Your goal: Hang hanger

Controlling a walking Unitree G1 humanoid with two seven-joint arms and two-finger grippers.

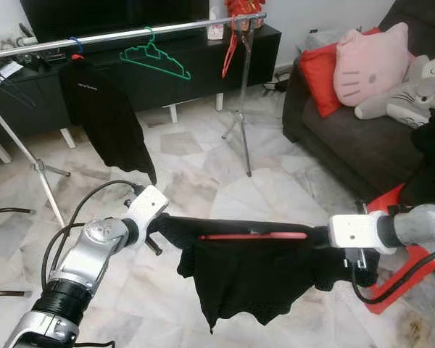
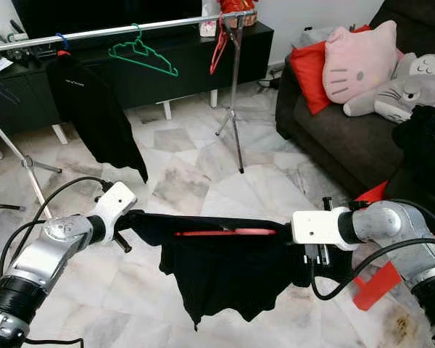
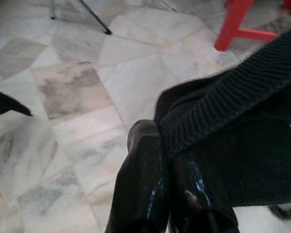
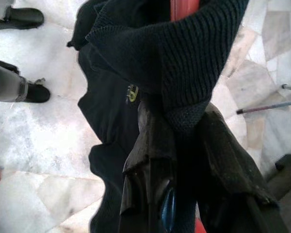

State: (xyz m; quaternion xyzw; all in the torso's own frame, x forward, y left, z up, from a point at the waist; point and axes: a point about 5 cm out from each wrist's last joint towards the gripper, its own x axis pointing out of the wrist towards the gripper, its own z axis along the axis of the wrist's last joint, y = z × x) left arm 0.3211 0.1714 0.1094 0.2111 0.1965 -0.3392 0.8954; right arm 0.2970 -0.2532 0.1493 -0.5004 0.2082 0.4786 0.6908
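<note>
A black knit garment (image 1: 254, 272) on a red hanger (image 1: 254, 235) is stretched between the two grippers above the marble floor (image 1: 203, 174). The left gripper (image 3: 172, 160) has its jaws clamped on one end of the garment; the right gripper (image 4: 177, 141) has its jaws clamped on the other end, the hanger running out just past them. Well beyond both jaws stands a metal rail (image 1: 130, 32) carrying a green hanger (image 1: 156, 58) and a black shirt (image 1: 105, 116).

No legible text or labels anywhere.
</note>
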